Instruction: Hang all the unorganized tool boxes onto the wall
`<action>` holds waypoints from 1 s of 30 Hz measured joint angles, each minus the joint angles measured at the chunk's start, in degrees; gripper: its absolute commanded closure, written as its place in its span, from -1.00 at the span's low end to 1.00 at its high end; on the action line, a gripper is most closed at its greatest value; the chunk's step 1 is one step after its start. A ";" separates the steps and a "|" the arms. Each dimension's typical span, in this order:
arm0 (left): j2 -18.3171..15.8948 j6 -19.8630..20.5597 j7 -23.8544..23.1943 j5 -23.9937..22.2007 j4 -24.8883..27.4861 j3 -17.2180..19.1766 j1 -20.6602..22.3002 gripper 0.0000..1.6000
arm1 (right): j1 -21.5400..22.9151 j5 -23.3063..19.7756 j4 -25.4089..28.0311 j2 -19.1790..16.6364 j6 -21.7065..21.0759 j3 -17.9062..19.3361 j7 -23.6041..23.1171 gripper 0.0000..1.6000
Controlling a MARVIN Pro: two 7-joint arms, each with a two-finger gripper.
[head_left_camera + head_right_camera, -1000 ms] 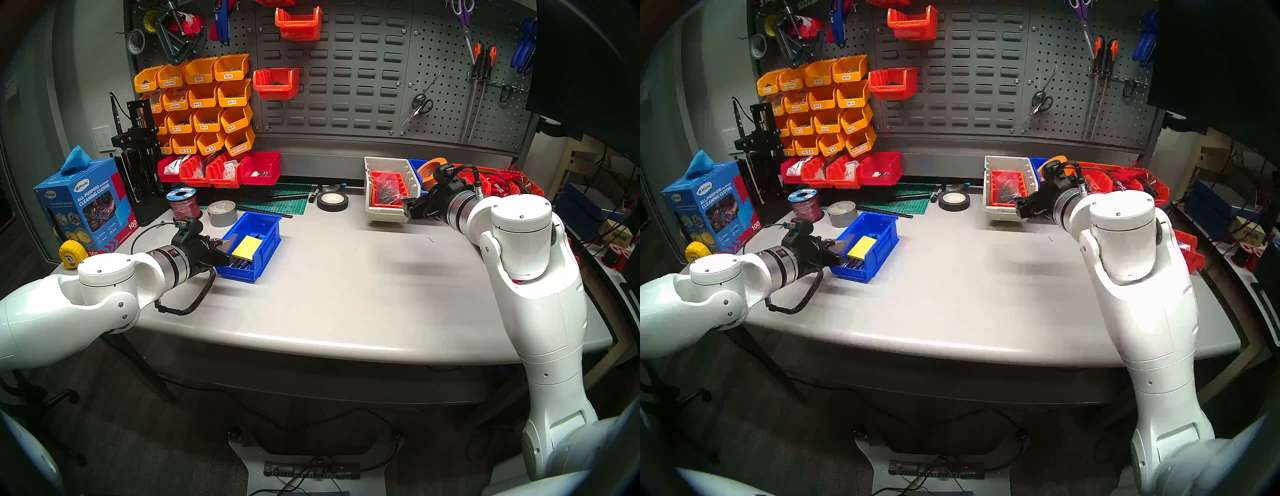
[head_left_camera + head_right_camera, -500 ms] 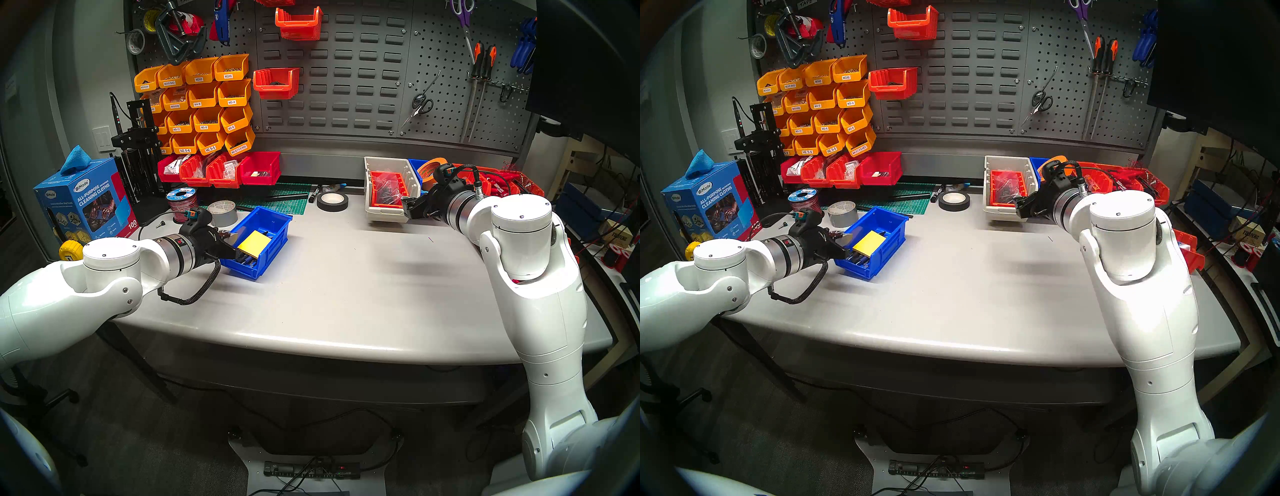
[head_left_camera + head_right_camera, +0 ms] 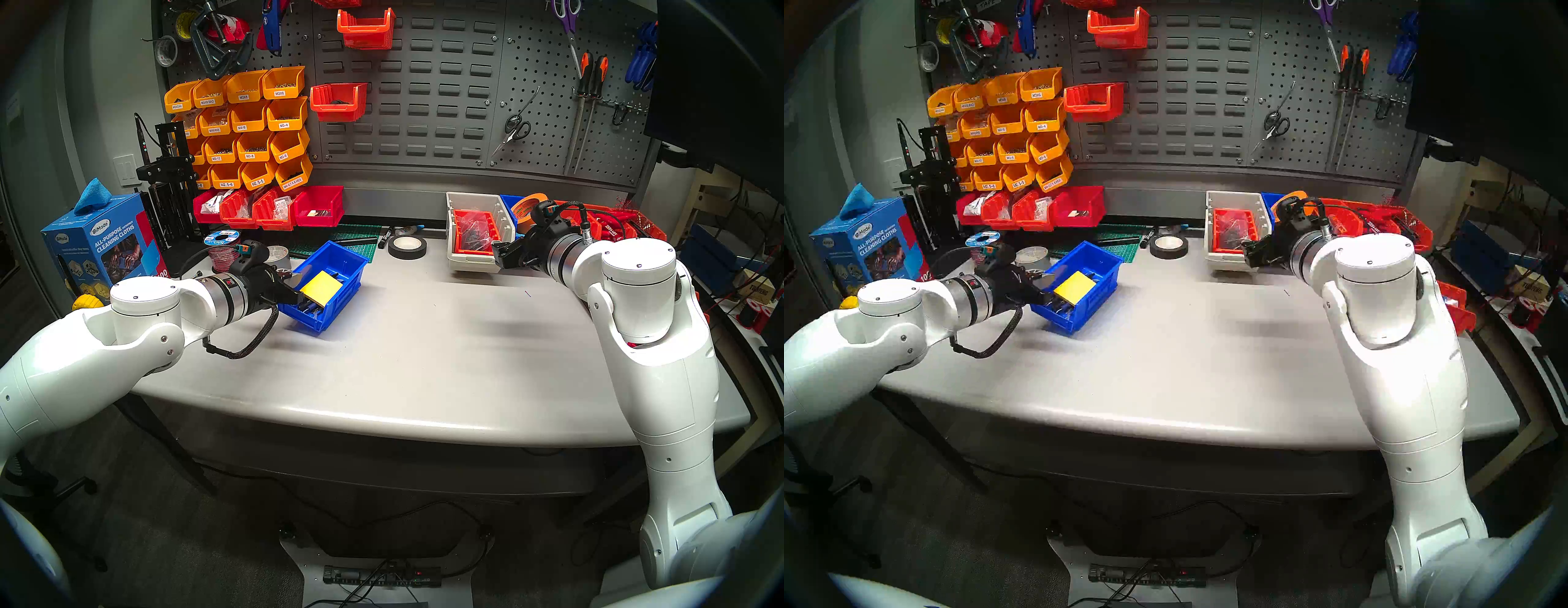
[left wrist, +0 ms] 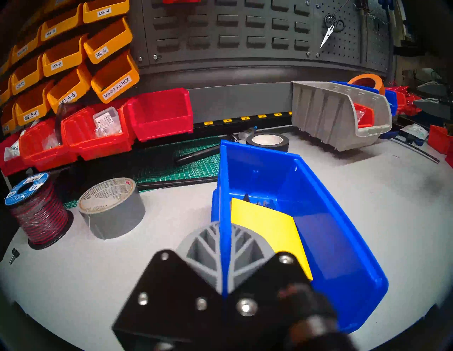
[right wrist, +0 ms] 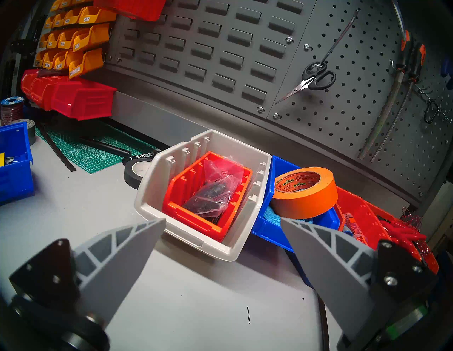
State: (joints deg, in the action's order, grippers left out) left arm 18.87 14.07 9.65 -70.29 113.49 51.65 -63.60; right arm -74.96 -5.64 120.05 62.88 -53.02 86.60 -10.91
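Note:
My left gripper (image 3: 292, 293) (image 4: 224, 235) is shut on the near side wall of a bright blue tool box (image 3: 343, 297) (image 3: 1093, 305) (image 4: 318, 220). The box holds a yellow pad and pens. It sits tilted at the table's left middle and looks slightly lifted. My right gripper (image 3: 500, 254) (image 5: 223, 219) stands open, empty, just in front of the beige tool box (image 3: 471, 262) (image 5: 186, 232), which holds an orange-red bin. A second blue tool box (image 3: 509, 204) (image 5: 267, 225) lies right of the beige one. The louvred wall (image 3: 424, 85) (image 4: 245, 24) rises behind.
Two orange-red bins (image 3: 365, 29) hang on the wall's upper left, with yellow labelled bins (image 3: 246, 123) beside them. A row of red bins (image 3: 271, 208), grey duct tape (image 4: 112, 208), a wire spool (image 4: 36, 210), black tape (image 3: 407, 246) and a green mat (image 4: 171, 169) crowd the back left.
My left arm has carried the blue tool box back and to the right, toward the wall, tilting it more. The right arm has not moved.

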 measured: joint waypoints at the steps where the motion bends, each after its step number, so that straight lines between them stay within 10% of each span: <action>1: 0.28 -0.11 -0.26 0.07 -0.07 0.07 0.14 1.00 | 0.00 0.00 0.00 0.00 0.00 0.00 0.00 -1.00; 30: 13.21 1.19 -7.50 4.47 -10.74 -1.31 7.25 1.00 | 0.00 0.00 0.00 0.00 0.00 0.00 0.00 -1.00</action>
State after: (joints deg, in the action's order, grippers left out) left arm 32.08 15.26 2.14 -65.83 102.75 50.34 -56.34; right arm -74.96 -5.63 120.05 62.88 -53.01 86.60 -10.90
